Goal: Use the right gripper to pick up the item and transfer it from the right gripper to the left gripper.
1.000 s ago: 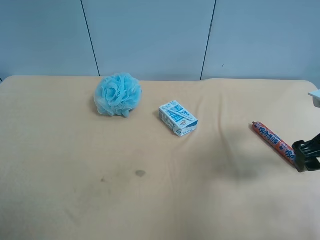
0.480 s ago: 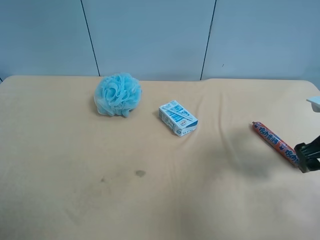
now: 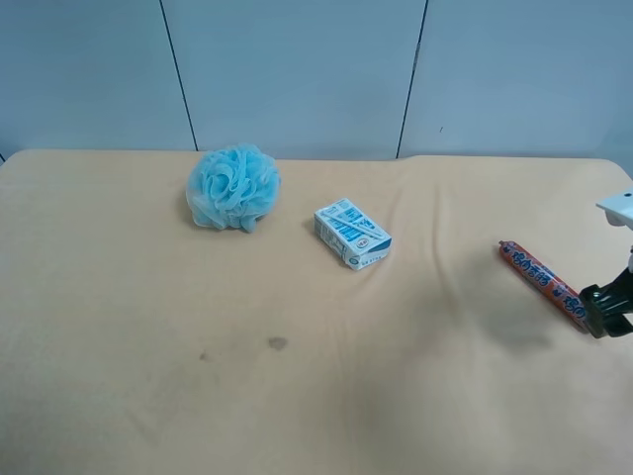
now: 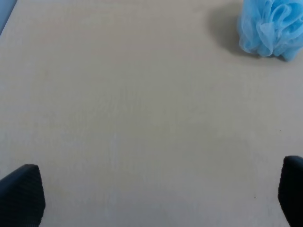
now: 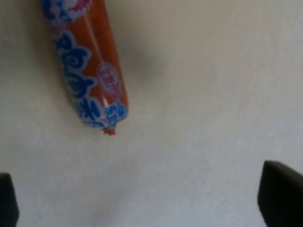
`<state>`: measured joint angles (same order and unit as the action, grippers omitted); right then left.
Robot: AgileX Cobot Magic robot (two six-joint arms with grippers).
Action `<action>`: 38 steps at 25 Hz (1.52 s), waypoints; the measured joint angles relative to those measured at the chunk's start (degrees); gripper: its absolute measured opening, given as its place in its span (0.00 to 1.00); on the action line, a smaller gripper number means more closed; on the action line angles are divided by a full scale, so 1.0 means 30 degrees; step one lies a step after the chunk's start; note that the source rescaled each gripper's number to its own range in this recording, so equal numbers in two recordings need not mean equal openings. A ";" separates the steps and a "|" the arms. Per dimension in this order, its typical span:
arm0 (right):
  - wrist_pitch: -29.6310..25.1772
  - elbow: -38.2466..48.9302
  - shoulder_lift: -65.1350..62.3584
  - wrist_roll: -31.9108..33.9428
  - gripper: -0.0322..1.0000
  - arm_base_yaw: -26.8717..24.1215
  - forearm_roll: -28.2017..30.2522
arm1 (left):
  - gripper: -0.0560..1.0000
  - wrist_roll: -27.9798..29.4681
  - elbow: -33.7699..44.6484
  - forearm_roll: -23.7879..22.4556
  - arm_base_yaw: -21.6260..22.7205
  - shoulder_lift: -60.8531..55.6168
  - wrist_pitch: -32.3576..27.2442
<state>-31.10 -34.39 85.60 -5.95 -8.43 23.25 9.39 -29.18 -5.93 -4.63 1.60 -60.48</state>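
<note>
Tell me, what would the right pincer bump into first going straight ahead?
Probably the crimped end of the shiny orange-red sausage stick, lying ahead of the open right pincer, though off-centre. Depth is unclear, so maybe the beige tablecloth.

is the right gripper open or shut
Open: the right gripper shows fingertips far apart in its wrist view, nothing between; the item lies ahead, ungripped.

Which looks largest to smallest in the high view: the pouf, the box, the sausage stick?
1. pouf
2. box
3. sausage stick, longest yet slimmest, so its rank against the box is unsure.
</note>
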 joint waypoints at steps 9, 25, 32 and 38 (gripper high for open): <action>0.3707 -0.0013 0.1858 0.0000 1.00 -0.0326 -0.0417 | 1.00 0.0000 0.0000 0.0000 0.0000 0.0000 0.0000; 0.7962 0.0092 0.4401 0.0054 0.90 -0.0326 -0.1563 | 1.00 0.0000 0.0000 -0.0016 0.0000 0.0000 0.0000; 0.8849 0.0608 0.4401 0.0073 0.89 0.0204 -0.2462 | 1.00 0.0000 0.0000 -0.0016 0.0000 0.0000 0.0000; 0.8583 0.0670 0.4401 0.0073 0.89 0.0716 -0.3109 | 1.00 0.0000 0.0000 -0.0016 0.0000 0.0000 0.0000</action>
<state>-5.35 -32.37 98.80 -5.73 -6.28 13.92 9.39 -29.18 -5.98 -4.63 1.60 -60.48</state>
